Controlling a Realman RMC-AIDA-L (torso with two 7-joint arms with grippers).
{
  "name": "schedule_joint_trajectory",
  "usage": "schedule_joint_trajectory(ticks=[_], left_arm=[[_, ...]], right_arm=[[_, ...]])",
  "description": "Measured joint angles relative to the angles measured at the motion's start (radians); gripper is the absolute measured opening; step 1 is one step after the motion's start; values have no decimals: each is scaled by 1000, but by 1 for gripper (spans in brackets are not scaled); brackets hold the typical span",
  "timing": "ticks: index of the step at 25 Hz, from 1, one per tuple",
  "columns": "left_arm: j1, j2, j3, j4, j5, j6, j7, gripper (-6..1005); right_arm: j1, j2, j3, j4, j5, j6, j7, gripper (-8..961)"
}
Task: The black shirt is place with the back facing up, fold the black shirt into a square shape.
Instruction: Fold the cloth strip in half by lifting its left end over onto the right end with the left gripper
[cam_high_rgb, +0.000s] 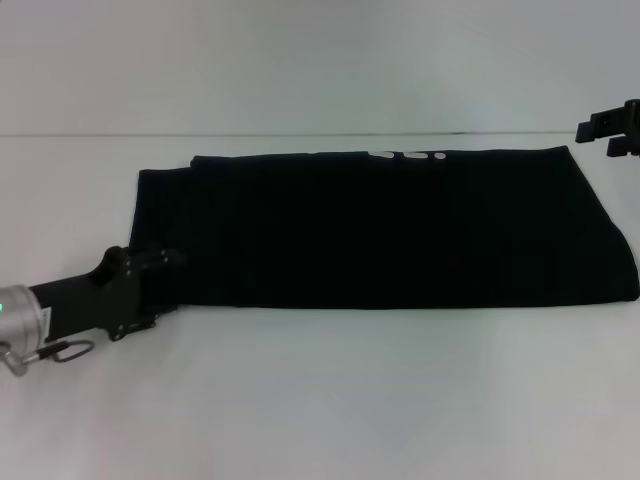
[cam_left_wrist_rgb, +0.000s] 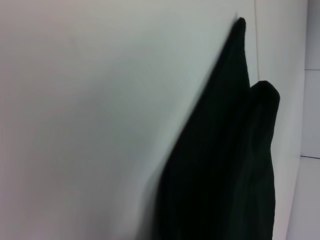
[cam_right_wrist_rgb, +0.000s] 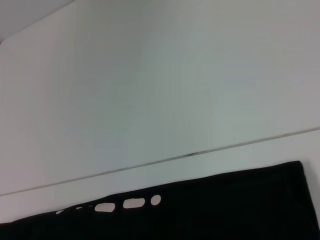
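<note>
Black shirt (cam_high_rgb: 400, 230): we log it folded into a long band across the white table (cam_high_rgb: 320, 400), cream lettering at its far edge. Left gripper (cam_high_rgb: 165, 265): at the shirt's near-left corner; open; whether it has hold of any cloth we cannot tell. Right gripper (cam_high_rgb: 612, 130): far right, apart from the shirt, part open.

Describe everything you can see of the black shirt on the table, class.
The black shirt is plain soft cloth, already folded into a long flat band lying across the white table. Bits of cream-white lettering peek out along its far edge. At its left end a narrower layer sticks out. The left tool rests at that end's near corner; it is open, but whether it has hold of any cloth we cannot tell. The right tool hangs apart, beyond the far right corner.
</note>
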Motion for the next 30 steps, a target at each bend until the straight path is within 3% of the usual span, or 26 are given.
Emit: schedule_joint_trajectory(ticks=[8, 21, 30], left_arm=[[-62, -11, 4, -22, 0, -44, 22, 700], [-19, -3, -3, 4, 2, -52, 24, 699], [-54, -7, 4, -17, 5, -116, 43, 698]], right_arm=[[-1, 0, 2, -1, 5, -6, 0, 567], [-1, 0, 16, -12, 9, -11, 0, 568], [3, 0, 18, -12, 9, -13, 1, 569]])
